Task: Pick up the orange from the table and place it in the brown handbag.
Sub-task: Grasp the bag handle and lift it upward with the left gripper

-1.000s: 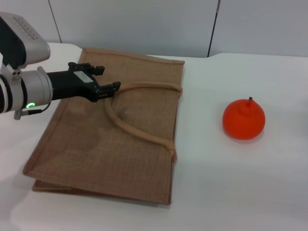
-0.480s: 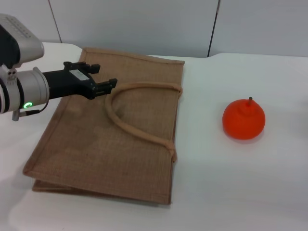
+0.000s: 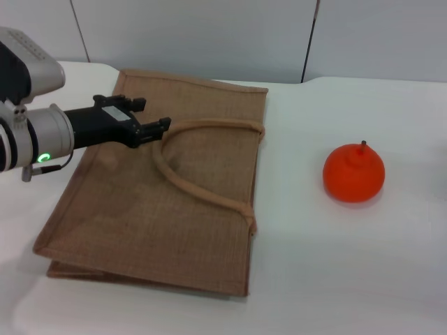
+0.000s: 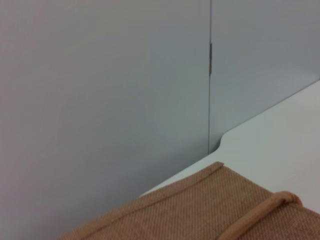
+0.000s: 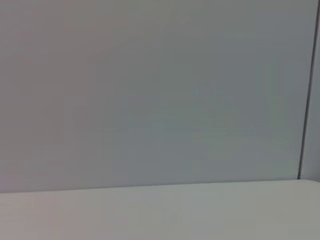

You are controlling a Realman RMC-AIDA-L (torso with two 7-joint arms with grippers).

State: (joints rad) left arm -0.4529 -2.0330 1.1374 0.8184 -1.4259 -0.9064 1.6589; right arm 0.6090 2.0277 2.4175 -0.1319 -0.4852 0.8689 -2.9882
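The orange (image 3: 353,173) sits alone on the white table (image 3: 335,265), stem up, at the right. To its left the brown handbag (image 3: 140,209) lies flat, one loop handle (image 3: 202,192) curving across its top face. My left gripper (image 3: 156,114) hovers low over the bag's far left part. It is open, with one fingertip right at the bend of the handle loop and nothing between the fingers. The left wrist view shows the bag's woven edge (image 4: 200,210) and a stretch of handle (image 4: 260,215). My right gripper is out of view.
A grey panelled wall (image 3: 209,35) runs along the table's far edge. The right wrist view shows only white tabletop (image 5: 160,215) and that wall. Bare table surrounds the orange on all sides.
My left gripper drew back slightly to the left, then dipped a little towards the handle's bend. The bag, its handle and the orange have not moved.
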